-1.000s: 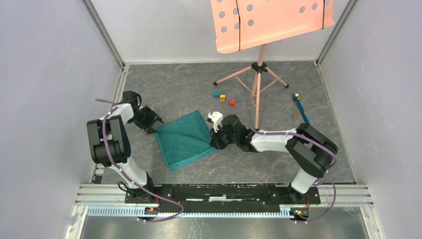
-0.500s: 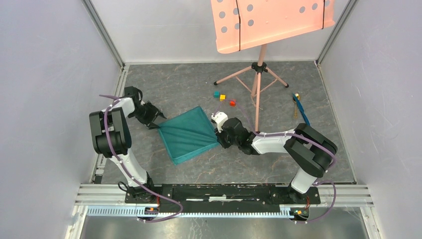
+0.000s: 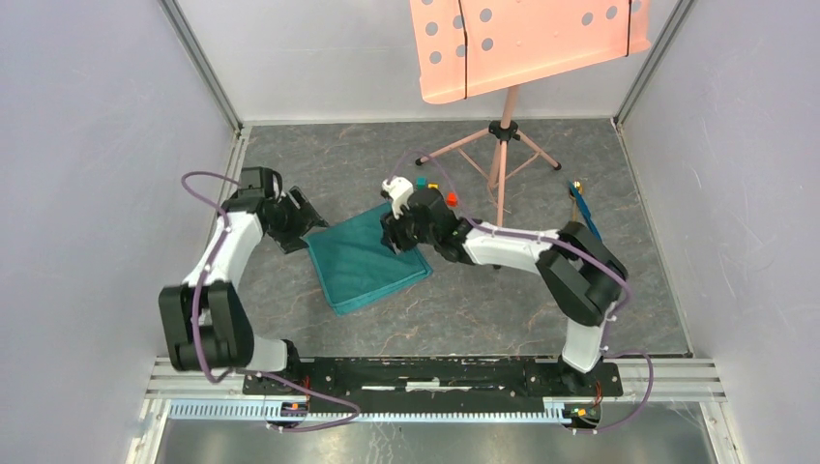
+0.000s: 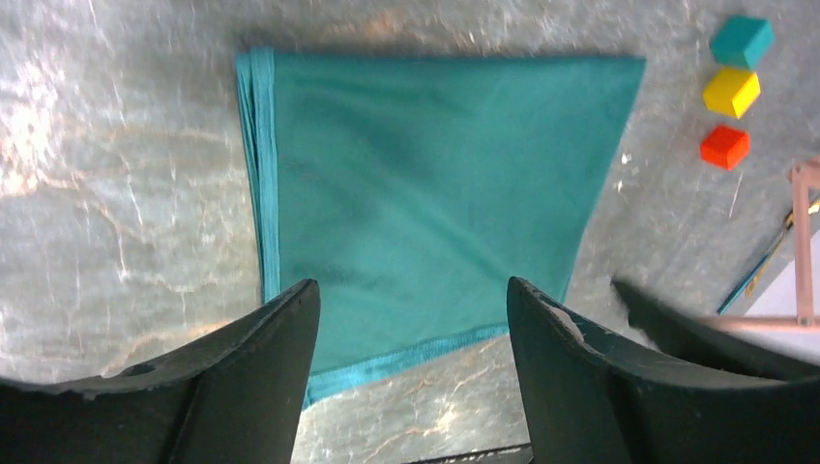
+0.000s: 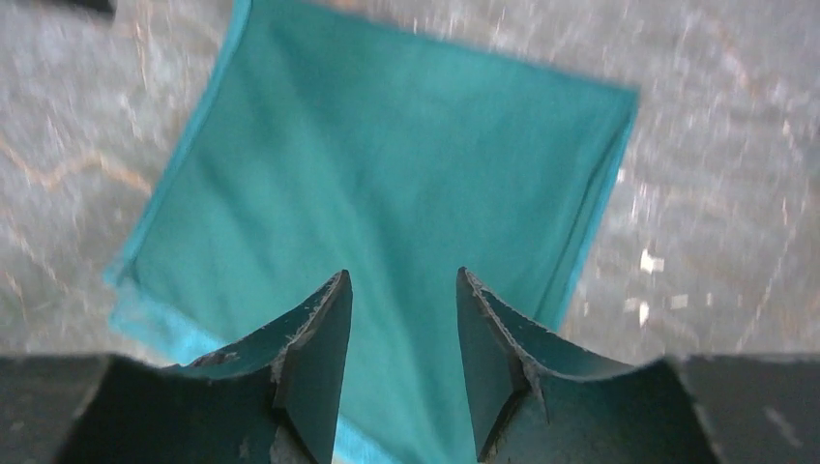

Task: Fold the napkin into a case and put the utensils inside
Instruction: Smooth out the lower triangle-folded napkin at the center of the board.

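Note:
The teal-green napkin (image 3: pixel 367 263) lies flat on the grey floor, folded into a layered, roughly square shape. It also shows in the left wrist view (image 4: pixel 425 184) and the right wrist view (image 5: pixel 387 184). My left gripper (image 3: pixel 307 222) is open and empty at the napkin's left corner, just off its hem (image 4: pixel 411 290). My right gripper (image 3: pixel 395 232) is open and empty, hovering over the napkin's far right part (image 5: pixel 401 280). The utensils (image 3: pixel 580 208), one blue and one golden, lie far right beyond the stand.
A pink music stand (image 3: pixel 501 155) stands behind the napkin, its tripod legs spread on the floor. Three small cubes, teal (image 4: pixel 742 41), yellow (image 4: pixel 732 92) and red (image 4: pixel 725 147), lie just beyond the napkin's far right corner. Grey walls enclose the floor.
Both grippers held the napkin stretched between them, then let it go. It now lies flat and folded. The right gripper moved toward the far corner; the left backed off slightly.

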`<state>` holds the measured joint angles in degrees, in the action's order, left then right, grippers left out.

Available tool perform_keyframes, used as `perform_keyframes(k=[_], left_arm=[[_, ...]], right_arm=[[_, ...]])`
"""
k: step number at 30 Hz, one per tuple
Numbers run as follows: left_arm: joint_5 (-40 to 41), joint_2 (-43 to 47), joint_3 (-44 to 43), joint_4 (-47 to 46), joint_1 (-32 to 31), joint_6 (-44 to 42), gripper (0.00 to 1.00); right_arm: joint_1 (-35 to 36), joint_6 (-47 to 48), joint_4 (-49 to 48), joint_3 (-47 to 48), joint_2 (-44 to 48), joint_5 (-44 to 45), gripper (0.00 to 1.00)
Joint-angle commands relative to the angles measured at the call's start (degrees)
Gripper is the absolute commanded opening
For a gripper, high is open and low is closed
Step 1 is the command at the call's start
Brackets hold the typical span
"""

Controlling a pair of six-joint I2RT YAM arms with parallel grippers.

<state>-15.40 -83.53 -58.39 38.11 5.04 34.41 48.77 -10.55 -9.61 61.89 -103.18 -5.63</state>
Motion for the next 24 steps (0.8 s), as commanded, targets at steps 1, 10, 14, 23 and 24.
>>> perform_keyframes(k=[1, 10, 14, 23, 24], left_arm=[[-4.00, 6.98, 7.38, 0.95, -2.86, -0.02, 0.78], [-3.88, 10.98, 19.48, -3.94, -10.88, 6.35, 0.77], [-1.65, 10.47, 22.31, -4.42, -13.15, 8.22, 0.77], [1.03, 12.02, 26.49, -2.99, -13.87, 10.18, 0.78], [0.98, 12.30, 26.65, -3.34, -14.20, 10.52, 0.78]], right_arm=[[-2.05, -2.78, -2.05, 10.83, -8.26, -3.47, 0.45], [-6.37, -3.96, -2.92, 21.19, -20.01, -7.54, 0.29], [-7.43, -3.78, -3.55, 20.51, -22.20, -6.21, 0.28], [-8.62, -1.62, -1.88, 20.00, -24.73, -0.39, 0.26], [-8.62, -1.33, -1.64, 20.27, -24.66, -0.35, 0.26]])
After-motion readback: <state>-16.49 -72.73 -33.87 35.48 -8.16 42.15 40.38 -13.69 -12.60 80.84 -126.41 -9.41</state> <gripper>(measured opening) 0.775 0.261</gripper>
